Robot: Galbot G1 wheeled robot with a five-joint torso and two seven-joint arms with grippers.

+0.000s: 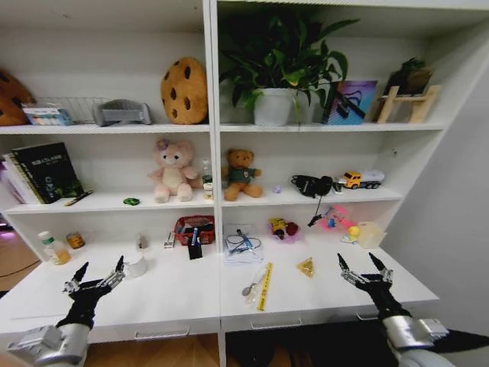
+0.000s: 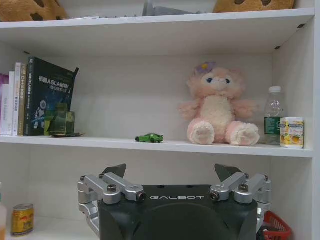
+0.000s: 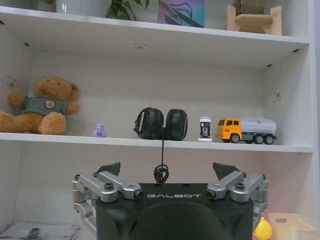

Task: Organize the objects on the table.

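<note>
Both claws raised over the front of the white counter (image 1: 176,294), empty, jaws spread wide: left claw (image 1: 95,277) near the left end, right claw (image 1: 365,266) near the right end. Green toy car (image 2: 149,138) sits on the shelf above the counter, left of the pink plush (image 2: 218,106). Counter holds a red basket (image 1: 194,228), a yellow ruler (image 1: 265,286), a spoon (image 1: 253,284) just beside the ruler, and a small tin (image 1: 75,240) at the back left.

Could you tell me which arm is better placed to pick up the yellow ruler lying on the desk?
Probably the right: the yellow ruler lies nearer the open right gripper than the left gripper.
</note>
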